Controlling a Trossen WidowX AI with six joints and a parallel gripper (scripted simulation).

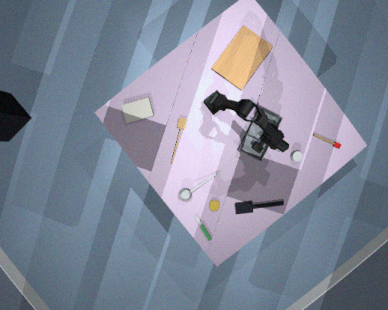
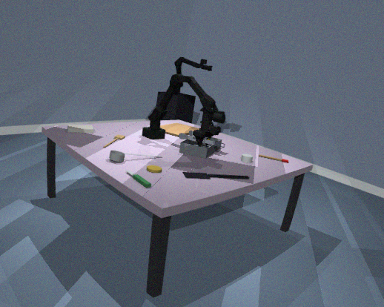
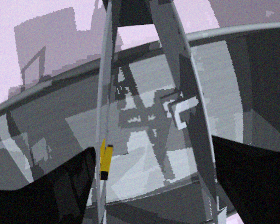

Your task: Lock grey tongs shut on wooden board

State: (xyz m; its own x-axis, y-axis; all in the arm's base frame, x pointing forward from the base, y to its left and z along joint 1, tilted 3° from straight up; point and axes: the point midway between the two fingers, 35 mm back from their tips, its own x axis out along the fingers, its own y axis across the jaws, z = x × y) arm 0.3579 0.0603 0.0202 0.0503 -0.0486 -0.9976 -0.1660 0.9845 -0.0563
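Note:
The grey tongs (image 3: 172,45) lie open across the roasting tin (image 1: 252,148) (image 2: 195,150) (image 3: 232,32). In the wrist view their hinge end is at the top, beyond the tin's rim, and the two arms spread downward. A small yellow piece (image 3: 106,162) shows on the left arm. My gripper (image 2: 199,142) (image 3: 147,146) is open, low over the tin, with one black finger outside each tong arm. Both fingertips are very close to the arms; whether they touch is unclear. The wooden board (image 1: 242,58) (image 2: 178,129) lies apart from the tin, with nothing seen on it.
A white cylinder (image 1: 296,156) (image 2: 247,158) stands near the tin. A red-tipped stick (image 1: 326,141), black spatula (image 1: 244,207), yellow disc (image 1: 214,205), grey ladle (image 1: 185,194), green-handled tool (image 1: 205,232), wooden utensil (image 1: 181,123) and pale block (image 1: 138,110) lie around the table.

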